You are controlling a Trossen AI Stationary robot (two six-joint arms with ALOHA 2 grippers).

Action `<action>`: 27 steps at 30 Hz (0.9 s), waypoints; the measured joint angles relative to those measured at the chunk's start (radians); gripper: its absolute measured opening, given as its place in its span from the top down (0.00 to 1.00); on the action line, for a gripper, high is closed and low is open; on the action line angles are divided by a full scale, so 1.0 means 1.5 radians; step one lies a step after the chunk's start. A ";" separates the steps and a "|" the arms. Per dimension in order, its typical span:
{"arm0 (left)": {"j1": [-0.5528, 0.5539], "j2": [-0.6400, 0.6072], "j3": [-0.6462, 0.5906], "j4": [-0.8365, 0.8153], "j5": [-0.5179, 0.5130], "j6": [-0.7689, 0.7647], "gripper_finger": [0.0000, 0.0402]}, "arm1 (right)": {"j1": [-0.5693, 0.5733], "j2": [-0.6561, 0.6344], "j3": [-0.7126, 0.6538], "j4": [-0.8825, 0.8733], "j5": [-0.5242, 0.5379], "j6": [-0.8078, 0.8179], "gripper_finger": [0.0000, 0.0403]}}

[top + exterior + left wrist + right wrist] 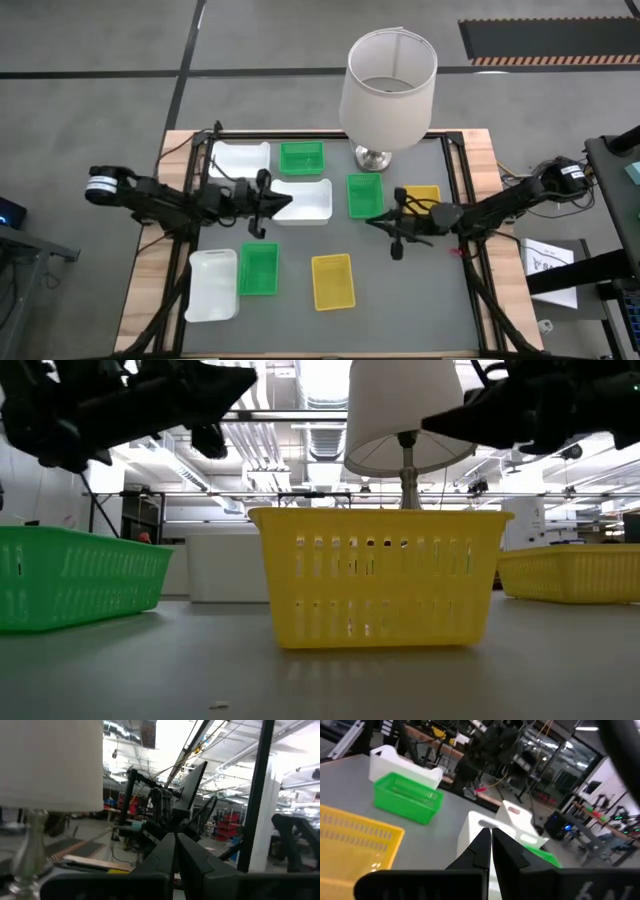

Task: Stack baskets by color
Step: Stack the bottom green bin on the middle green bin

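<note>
Several baskets rest bottom down on the grey table: white ones (243, 160) (305, 201) (213, 285), green ones (302, 158) (364, 195) (259, 268), a yellow one (333, 281) near the front and another yellow one (421, 198) partly under my right arm. My left gripper (272, 205) is shut and empty, raised over the left end of the middle white basket. My right gripper (372, 222) is also shut and empty, raised just in front of the middle green basket. In the low view both arms hang well above the yellow basket (380, 575).
A tall lamp with a white shade (388, 88) stands on its metal foot (373, 157) at the table's far edge, between the two arms. Bare grey table lies at the near right (420, 300). Black frame rails (480, 290) run along the table's sides.
</note>
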 joint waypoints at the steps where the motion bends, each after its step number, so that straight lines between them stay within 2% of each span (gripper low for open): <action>1: 0.000 0.012 0.009 0.000 0.005 -0.017 1.00 | -0.002 0.000 0.005 0.000 0.000 -0.013 0.98; 9: -0.001 0.084 0.054 0.000 0.026 -0.109 1.00 | -0.002 -0.028 0.007 -0.007 0.000 -0.021 0.98; 20: -0.005 0.120 0.108 -0.002 0.027 -0.111 1.00 | -0.002 -0.089 -0.010 -0.051 0.000 -0.033 0.98; 27: -0.010 0.140 0.108 -0.003 0.028 -0.111 1.00 | -0.002 -0.105 -0.010 -0.051 0.000 -0.063 0.98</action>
